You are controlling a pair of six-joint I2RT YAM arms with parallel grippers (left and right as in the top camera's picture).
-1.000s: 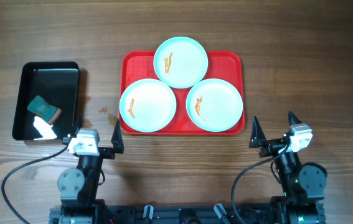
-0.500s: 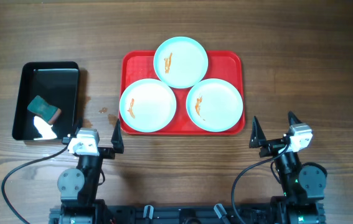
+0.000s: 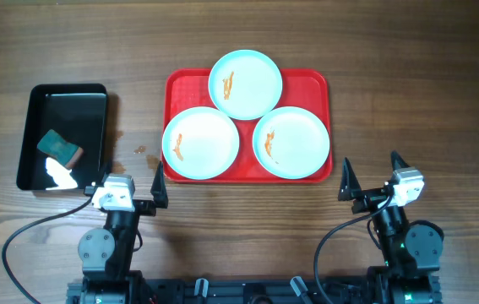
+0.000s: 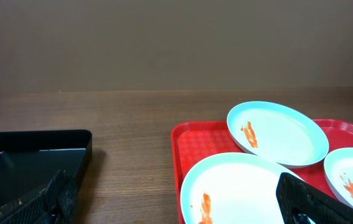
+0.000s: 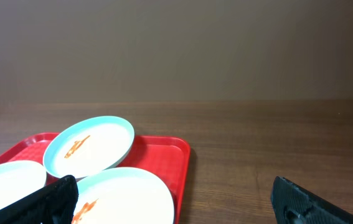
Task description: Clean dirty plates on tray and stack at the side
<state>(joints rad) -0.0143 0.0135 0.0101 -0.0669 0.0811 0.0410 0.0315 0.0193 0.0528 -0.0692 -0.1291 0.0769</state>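
Note:
Three pale blue plates lie on the red tray [image 3: 315,84]: a far one [image 3: 245,84], a near-left one [image 3: 201,143] and a near-right one [image 3: 291,142], each with an orange smear. The far plate rests partly on the other two. My left gripper [image 3: 129,180] is open and empty, near the table's front edge, left of the tray. My right gripper [image 3: 372,171] is open and empty, right of the tray's near corner. The left wrist view shows the near-left plate [image 4: 244,186] between my fingers; the right wrist view shows the near-right plate [image 5: 126,193].
A black rectangular tray [image 3: 95,101] stands at the left with a teal and brown sponge [image 3: 59,147] in it. A small orange spot [image 3: 140,150] marks the wooden table between the two trays.

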